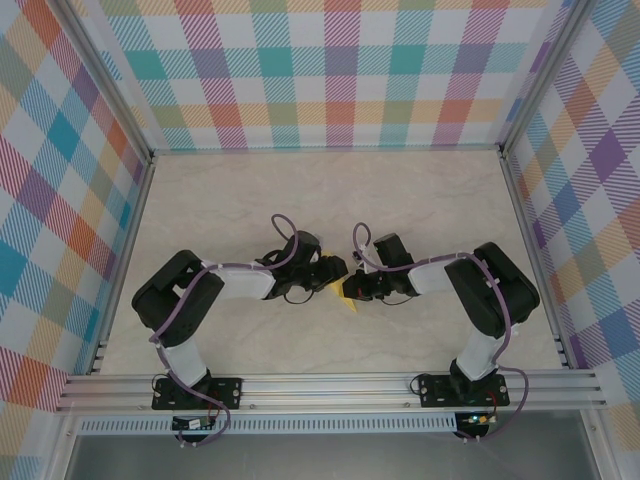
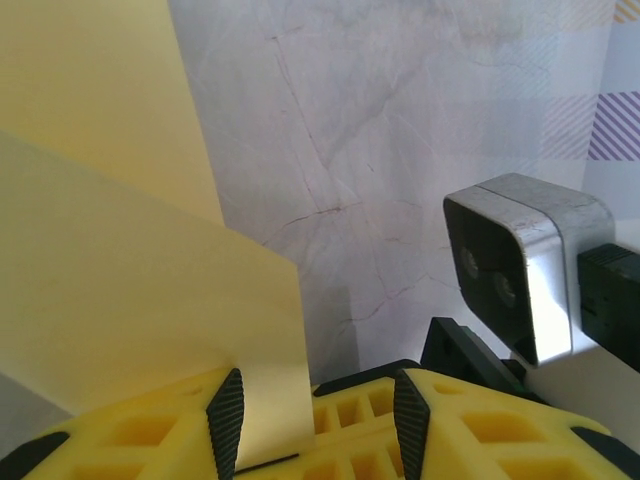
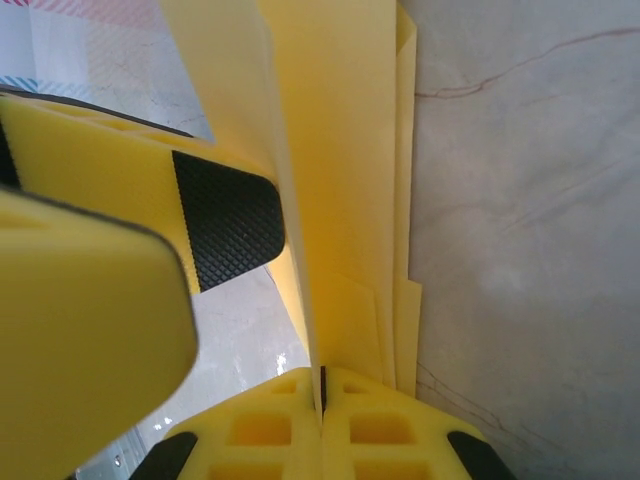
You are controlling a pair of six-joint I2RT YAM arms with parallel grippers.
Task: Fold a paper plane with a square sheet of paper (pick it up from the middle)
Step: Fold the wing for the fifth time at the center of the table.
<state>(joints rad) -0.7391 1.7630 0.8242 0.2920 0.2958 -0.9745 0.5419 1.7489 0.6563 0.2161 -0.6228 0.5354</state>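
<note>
The right tool (image 3: 322, 388) is clamped tight on the folded yellow paper (image 3: 350, 200), near the middle of the marbled tabletop (image 1: 250, 200). The left tool (image 2: 318, 415) stands half-wide, with a paper flap between its jaws, against one pad (image 2: 226, 420).

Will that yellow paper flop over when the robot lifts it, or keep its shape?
Likely light and floppy: the yellow paper is a thin sheet. Its folded layers, pinched in the right gripper, probably stiffen it. Its smooth surface could slip from a loose grip.
</note>
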